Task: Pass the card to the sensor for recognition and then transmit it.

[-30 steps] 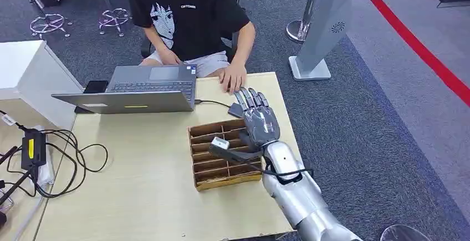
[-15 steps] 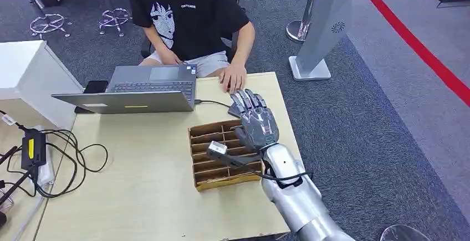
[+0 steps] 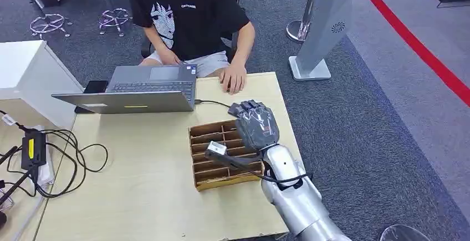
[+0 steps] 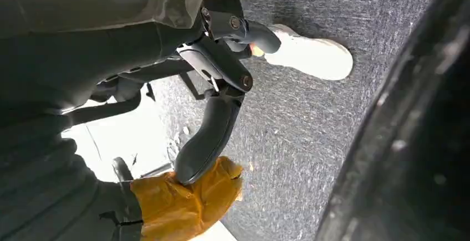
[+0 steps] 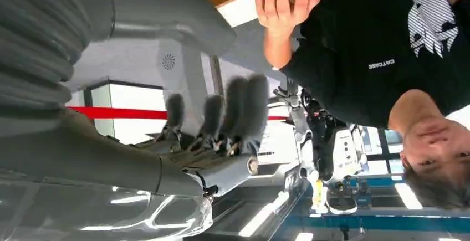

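Grey carpet runs around the pale wooden desk (image 3: 138, 196), where we see a brown cardboard tray (image 3: 224, 155) with slotted compartments near the right edge and an open laptop (image 3: 138, 88) at the far side. A person in a black T-shirt (image 3: 188, 14) sits behind the desk, one hand (image 3: 233, 77) flat on the wood just beyond the tray. A tangle of black cables (image 3: 61, 158) lies at the left.

Our right hand (image 3: 254, 123) hangs over the far right corner of the tray. A second ago its fingers stretched out flat toward the person; now they are curled down and inward, and the hand has drawn back a little toward us. We see nothing between its fingers in the right wrist view (image 5: 221, 130), and we cannot make out the card anywhere.

Our left hand (image 4: 210, 136) hangs over the carpet, fingers loosely apart, gripping nothing.
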You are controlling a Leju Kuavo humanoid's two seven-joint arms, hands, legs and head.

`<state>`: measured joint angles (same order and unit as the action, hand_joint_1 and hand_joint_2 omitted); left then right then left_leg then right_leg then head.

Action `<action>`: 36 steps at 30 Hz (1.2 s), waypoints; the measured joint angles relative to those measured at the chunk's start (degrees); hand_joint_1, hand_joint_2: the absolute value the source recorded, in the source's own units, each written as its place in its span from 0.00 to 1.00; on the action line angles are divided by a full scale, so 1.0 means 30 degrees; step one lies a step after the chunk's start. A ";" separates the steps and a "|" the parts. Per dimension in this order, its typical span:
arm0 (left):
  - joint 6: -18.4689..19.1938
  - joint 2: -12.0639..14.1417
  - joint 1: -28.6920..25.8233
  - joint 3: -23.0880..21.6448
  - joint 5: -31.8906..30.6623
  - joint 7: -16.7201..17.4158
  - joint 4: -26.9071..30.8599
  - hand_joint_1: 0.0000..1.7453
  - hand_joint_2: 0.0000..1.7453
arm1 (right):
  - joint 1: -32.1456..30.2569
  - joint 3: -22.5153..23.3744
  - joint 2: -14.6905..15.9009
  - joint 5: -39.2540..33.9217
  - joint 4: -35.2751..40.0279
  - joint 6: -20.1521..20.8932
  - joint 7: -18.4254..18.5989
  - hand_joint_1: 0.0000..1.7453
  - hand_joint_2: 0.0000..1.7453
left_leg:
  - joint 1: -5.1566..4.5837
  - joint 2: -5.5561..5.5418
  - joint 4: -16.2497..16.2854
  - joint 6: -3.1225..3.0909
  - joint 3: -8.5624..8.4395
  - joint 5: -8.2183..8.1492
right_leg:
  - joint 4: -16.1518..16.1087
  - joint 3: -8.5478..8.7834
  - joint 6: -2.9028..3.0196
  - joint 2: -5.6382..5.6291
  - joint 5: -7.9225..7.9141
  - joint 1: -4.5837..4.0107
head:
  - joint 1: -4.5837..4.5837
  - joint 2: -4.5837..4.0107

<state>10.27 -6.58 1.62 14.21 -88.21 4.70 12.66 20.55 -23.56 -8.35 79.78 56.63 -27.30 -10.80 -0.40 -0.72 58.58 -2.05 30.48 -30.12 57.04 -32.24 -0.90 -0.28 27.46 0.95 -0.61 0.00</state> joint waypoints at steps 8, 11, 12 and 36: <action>0.0000 0.0000 0.0001 -0.0022 0.0000 0.0000 0.0000 0.00 1.00 | -0.0045 0.0000 0.0000 0.0007 0.0211 -0.0015 0.0000 0.00 1.00 | 0.0001 0.0003 0.0000 0.0000 -0.0002 0.0000 | 0.0000 0.0000 0.0000 -0.0003 0.0000 -0.0001 | 0.0000 0.0000; 0.0000 0.0015 0.0003 -0.0029 0.0000 0.0007 0.0000 0.00 1.00 | -0.0045 0.0000 0.0000 0.0000 0.0313 -0.0022 0.0000 0.00 1.00 | 0.0001 0.0003 0.0000 0.0000 -0.0004 0.0000 | 0.0000 0.0000 0.0000 -0.0002 0.0000 -0.0001 | 0.0000 0.0000; 0.0000 0.0015 0.0002 -0.0029 0.0000 0.0000 0.0000 0.00 1.00 | -0.0044 0.0000 0.0000 0.0000 0.0328 -0.0036 0.0000 0.00 1.00 | 0.0001 0.0003 0.0000 0.0000 -0.0005 0.0000 | 0.0000 0.0001 0.0000 -0.0002 0.0000 -0.0001 | 0.0000 0.0000; 0.0007 0.0022 0.0000 -0.0160 0.0000 0.0044 0.0000 0.00 1.00 | -0.0749 0.0538 0.0007 -0.0479 0.2102 -0.0816 -0.0036 0.00 1.00 | 0.0000 0.0000 0.0000 0.0000 -0.0002 0.0000 | 0.0000 0.0001 0.0001 0.0000 0.0000 0.0000 | 0.0000 0.0000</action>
<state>10.29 -6.51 1.62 13.73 -88.21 4.83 12.66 18.31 -21.95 -8.33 78.34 62.94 -29.75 -10.90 -0.40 -0.72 58.58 -2.05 30.47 -30.12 57.04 -32.24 -0.90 -0.28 27.46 0.94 -0.61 0.00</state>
